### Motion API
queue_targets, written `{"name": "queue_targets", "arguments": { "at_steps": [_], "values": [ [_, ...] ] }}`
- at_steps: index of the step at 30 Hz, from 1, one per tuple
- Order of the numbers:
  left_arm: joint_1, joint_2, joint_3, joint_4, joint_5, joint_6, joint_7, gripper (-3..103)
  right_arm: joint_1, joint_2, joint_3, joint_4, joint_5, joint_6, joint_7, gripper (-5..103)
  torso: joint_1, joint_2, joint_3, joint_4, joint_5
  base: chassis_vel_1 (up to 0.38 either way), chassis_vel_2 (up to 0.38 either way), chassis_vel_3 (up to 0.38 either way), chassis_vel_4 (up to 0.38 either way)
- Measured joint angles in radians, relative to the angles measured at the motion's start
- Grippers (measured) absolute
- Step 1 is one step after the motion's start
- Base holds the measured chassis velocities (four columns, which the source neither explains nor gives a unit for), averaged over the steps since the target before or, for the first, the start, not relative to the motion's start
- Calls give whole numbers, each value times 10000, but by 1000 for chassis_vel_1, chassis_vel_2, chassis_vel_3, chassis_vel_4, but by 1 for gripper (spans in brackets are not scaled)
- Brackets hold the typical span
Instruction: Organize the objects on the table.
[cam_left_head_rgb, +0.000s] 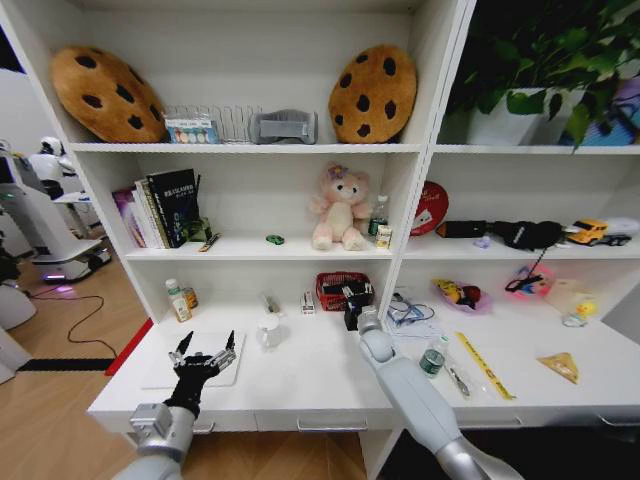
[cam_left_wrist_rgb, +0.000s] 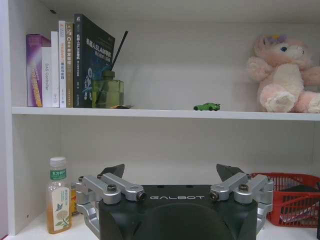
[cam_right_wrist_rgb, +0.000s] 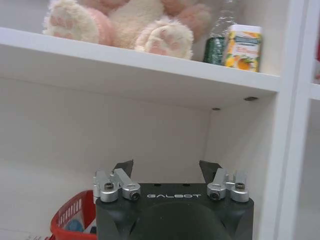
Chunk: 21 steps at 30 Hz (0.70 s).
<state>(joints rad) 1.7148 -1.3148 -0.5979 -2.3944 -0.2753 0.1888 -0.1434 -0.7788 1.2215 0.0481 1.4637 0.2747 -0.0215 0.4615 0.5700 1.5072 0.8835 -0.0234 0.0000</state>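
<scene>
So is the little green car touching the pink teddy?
Apart. The left wrist view shows bare shelf between the car and the teddy.

Two cookie cushions (cam_left_head_rgb: 108, 92) on top shelf, pink plush toy (cam_left_head_rgb: 338, 208), red basket (cam_left_head_rgb: 340, 290), potted plant (cam_left_head_rgb: 540, 60)

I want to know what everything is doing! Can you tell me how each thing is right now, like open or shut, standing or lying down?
Left claw: open, empty, above the slim silver laptop.
Right claw: open, empty, by the red plastic basket.
Slim silver laptop: shut, flat on the long white desk.
Red plastic basket: upright.
Tiny green toy car: on its wheels, on the shelf.
Yellow ruler: lying flat.
White-capped tea bottle: standing, capped.
</scene>
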Motion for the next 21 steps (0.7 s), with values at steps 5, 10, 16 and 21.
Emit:
{"name": "queue_targets", "arguments": {
  "at_steps": [5,10,16,21],
  "values": [
    [1,0,-1,0,0,1,-4,100,-869,-490,-664,2050,1838,-1499,2606,91,-1,1,0,-3,-1,0,0,0,0],
    [0,0,-1,0,0,0,-2,100,-1281,-258,-1520,3491,3401,-2485,5786,100,-3,2,-1,5,-1,0,0,0,0],
    [1,0,-1,0,1,0,-2,100,-1503,-738,-1844,4457,5384,-2679,8205,100,-2,1,-1,4,1,0,0,0,0],
    [1,0,-1,0,0,0,-4,100,-2167,-1708,-1323,5222,5455,-2544,8544,100,-2,1,0,0,0,0,0,0,0]
  ]
}}
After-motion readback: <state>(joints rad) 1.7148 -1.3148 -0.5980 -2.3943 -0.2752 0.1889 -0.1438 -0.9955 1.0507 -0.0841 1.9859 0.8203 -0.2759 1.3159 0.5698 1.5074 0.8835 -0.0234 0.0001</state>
